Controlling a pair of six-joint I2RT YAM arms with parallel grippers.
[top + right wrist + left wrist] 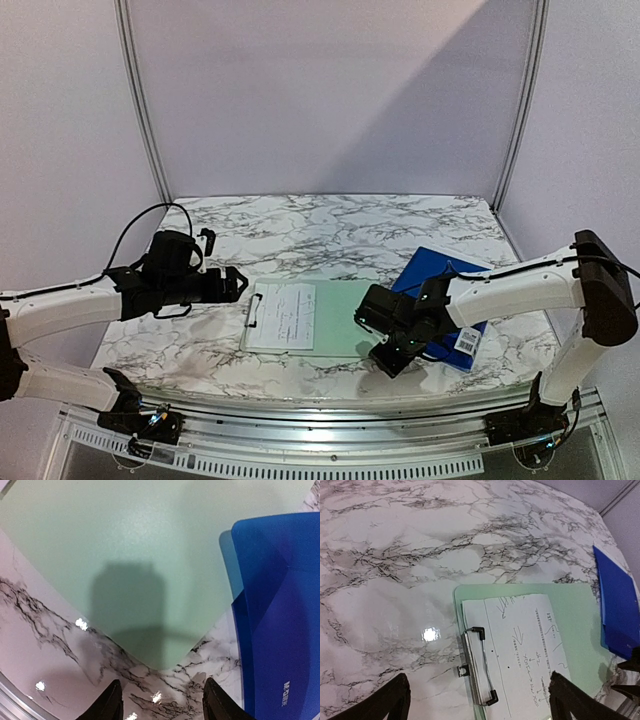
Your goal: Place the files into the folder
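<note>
A white sheet with printed and handwritten lines (283,316) lies on a pale green board (335,322), held under a metal clip (256,308) at the board's left end. The sheet (525,645), clip (477,667) and board (572,612) also show in the left wrist view. The deep-blue folder (440,275) lies shut to the right, its left edge over the board's right edge (125,540), with a white barcode sticker (467,341). My left gripper (238,283) is open and empty, just left of the clip. My right gripper (385,358) is open and empty above the board's near right corner, next to the folder (280,605). No large plain sheet shows.
The marbled table (330,235) ends at a metal rail (330,420) along the near side. Grey walls and two upright poles (145,100) close the back. The right arm crosses over the folder's near part.
</note>
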